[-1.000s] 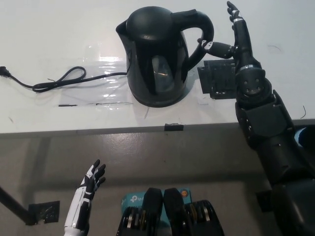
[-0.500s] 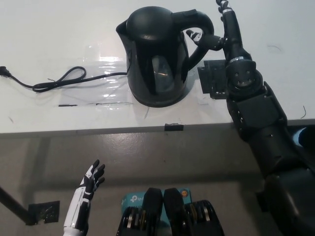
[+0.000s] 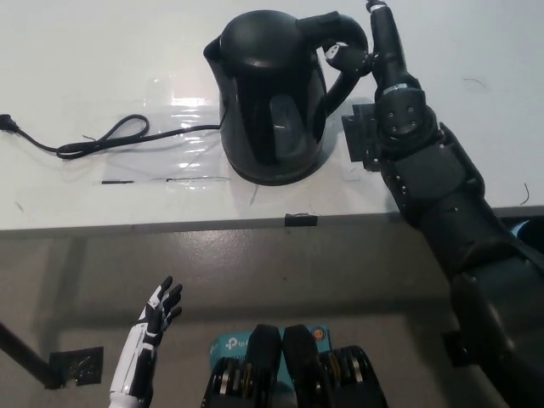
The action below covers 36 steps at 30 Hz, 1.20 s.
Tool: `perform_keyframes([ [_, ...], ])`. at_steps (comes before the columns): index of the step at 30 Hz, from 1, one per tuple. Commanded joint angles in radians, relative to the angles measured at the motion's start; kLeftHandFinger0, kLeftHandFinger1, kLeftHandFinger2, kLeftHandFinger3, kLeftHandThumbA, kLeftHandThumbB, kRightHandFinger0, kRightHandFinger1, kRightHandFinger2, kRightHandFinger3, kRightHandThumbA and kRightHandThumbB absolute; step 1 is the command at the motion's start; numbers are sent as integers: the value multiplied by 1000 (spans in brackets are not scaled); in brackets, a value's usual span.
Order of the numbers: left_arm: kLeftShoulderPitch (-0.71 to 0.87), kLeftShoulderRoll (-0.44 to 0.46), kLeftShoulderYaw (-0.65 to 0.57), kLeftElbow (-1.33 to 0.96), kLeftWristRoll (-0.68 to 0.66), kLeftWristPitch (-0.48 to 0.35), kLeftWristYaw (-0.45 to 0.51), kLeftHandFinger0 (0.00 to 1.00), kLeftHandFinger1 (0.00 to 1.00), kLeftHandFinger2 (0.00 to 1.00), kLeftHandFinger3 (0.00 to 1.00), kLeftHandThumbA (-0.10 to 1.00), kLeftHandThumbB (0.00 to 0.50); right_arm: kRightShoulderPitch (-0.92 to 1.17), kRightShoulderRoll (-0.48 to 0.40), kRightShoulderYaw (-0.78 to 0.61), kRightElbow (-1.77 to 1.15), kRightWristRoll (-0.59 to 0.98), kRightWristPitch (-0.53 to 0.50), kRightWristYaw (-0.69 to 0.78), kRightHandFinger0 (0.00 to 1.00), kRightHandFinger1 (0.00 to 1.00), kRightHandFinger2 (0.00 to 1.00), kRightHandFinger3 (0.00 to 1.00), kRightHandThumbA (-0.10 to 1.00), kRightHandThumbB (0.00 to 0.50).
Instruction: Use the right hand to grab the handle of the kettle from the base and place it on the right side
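White table (image 3: 102, 51) bearing black kettle (image 3: 272, 102), sitting upright on its base at table centre. Black right hand (image 3: 374, 47) pressing against kettle handle (image 3: 344, 42), fingers starting to curl around it, grip not closed. Power cord (image 3: 102, 140) trailing leftward. White left hand (image 3: 153, 327) idling below table edge, fingers spread, empty.

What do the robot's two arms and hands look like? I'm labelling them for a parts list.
The right arm is all black, built of chunky, faceted segments with screw heads, narrowing to a slim black right hand. The left hand is white with black finger segments on a slender white forearm. No loose cables or markings show.
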State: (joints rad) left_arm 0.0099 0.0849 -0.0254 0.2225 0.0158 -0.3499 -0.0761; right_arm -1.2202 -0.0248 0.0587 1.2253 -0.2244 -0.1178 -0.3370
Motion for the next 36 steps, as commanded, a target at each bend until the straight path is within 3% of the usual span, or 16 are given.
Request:
perform_keyframes([
  [1, -11, 6, 0, -17, -17, -28, -11, 1000, 1000, 1000, 1000, 1000, 500, -126, -7, 83, 58, -101, -62, -188, 7, 60, 326, 343, -99, 219],
  [2, -14, 6, 1, -16, -18, -27, -11, 1000, 1000, 1000, 1000, 1000, 500, -131, -9, 94, 64, -107, -63, -195, 1, 89, 377, 352, -100, 216],
  [3, -16, 7, 2, -17, -29, -25, -17, 1000, 1000, 1000, 1000, 1000, 500, -135, -12, 124, 69, -125, -84, -195, 0, 159, 543, 476, -100, 150],
  [4, -15, 9, 2, -18, -32, -24, -20, 1000, 1000, 1000, 1000, 1000, 500, -137, -12, 137, 74, -125, -92, -201, 0, 246, 677, 598, -100, 134],
  [5, -16, 10, 3, -19, -36, -20, -20, 1000, 1000, 1000, 1000, 1000, 500, -138, -10, 140, 78, -116, -117, -206, 0, 315, 742, 626, -100, 113],
  [7, -19, 10, 3, -16, -41, -27, -22, 1000, 1000, 1000, 1000, 1000, 500, -137, -10, 141, 84, -102, -139, -212, 0, 367, 749, 696, -100, 103],
  [8, -18, 9, 3, -15, -37, -27, -20, 1000, 1000, 1000, 1000, 1000, 500, -137, -8, 141, 86, -100, -136, -222, 0, 374, 763, 728, -100, 127],
  [9, -17, 10, 3, -16, -34, -29, -18, 1000, 1000, 1000, 1000, 1000, 500, -136, -6, 139, 87, -95, -137, -225, 0, 411, 804, 810, -100, 121],
  [11, -17, 12, 4, -18, -32, -29, -19, 1000, 1000, 1000, 1000, 1000, 500, -135, -6, 128, 89, -80, -145, -224, 0, 424, 792, 871, -100, 118],
  [18, -28, 11, 9, -11, -42, -37, -26, 1000, 1000, 1000, 1000, 1000, 484, -143, -21, 122, 88, -74, -195, -243, 0, 386, 742, 827, -100, 117],
  [20, -27, 10, 9, -7, -41, -40, -25, 1000, 1000, 1000, 1000, 1000, 484, -151, -17, 103, 81, -56, -191, -249, 0, 335, 731, 809, -100, 149],
  [22, -25, 7, 8, -5, -39, -34, -23, 1000, 1000, 1000, 1000, 1000, 492, -161, -11, 64, 68, -26, -218, -280, 0, 268, 654, 701, -100, 185],
  [25, -22, 7, 8, -8, -44, -32, -24, 1000, 1000, 1000, 1000, 1000, 488, -178, -9, 18, 42, -2, -209, -284, 0, 134, 630, 625, -100, 135],
  [26, -24, 7, 9, -7, -47, -31, -25, 1000, 1000, 1000, 1000, 1000, 476, -187, -13, -21, 16, 29, -224, -283, 0, 89, 614, 623, -100, 81],
  [33, -23, 14, 10, -5, -47, -28, -26, 1000, 1000, 1000, 1000, 1000, 471, -221, -79, -121, -23, 49, -243, -343, 0, 39, 468, 631, -100, 86],
  [36, -21, 12, 9, -3, -46, -26, -25, 998, 1000, 1000, 1000, 1000, 476, -219, -112, -161, -46, 71, -232, -317, 0, 86, 529, 692, -100, 87],
])
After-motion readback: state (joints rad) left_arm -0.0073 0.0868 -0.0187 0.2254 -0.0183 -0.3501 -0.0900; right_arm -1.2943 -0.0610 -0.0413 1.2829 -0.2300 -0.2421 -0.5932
